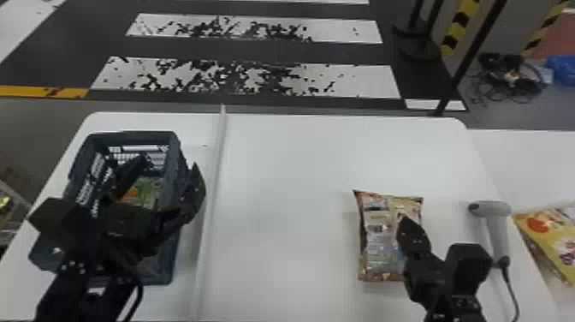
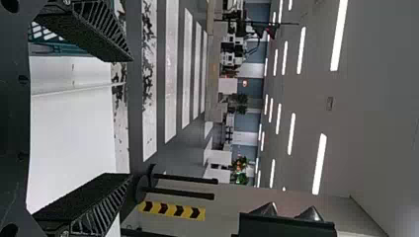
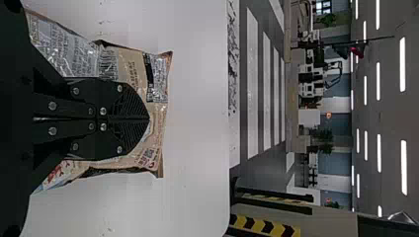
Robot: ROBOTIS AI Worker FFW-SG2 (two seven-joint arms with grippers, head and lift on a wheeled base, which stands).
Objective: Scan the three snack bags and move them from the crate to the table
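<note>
Left gripper (image 1: 171, 164): over crate (image 1: 128, 137), fingers apart
Crate bag (image 1: 147, 188): we see it below left gripper
Right gripper (image 1: 403, 219): fingers together, over snack bag (image 1: 376, 244) on table (image 1: 286, 171)

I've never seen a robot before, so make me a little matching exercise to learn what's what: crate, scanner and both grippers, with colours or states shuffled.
Things:
1. Crate
2. Scanner
3. Left gripper
4. Right gripper

Colours or states:
A. Fingers closed together
B. Pale grey, lying on the table
C. Fingers spread apart
D. Dark blue-grey, with openings in its walls

Pairs: 1-D, 2-B, 3-C, 4-A
</note>
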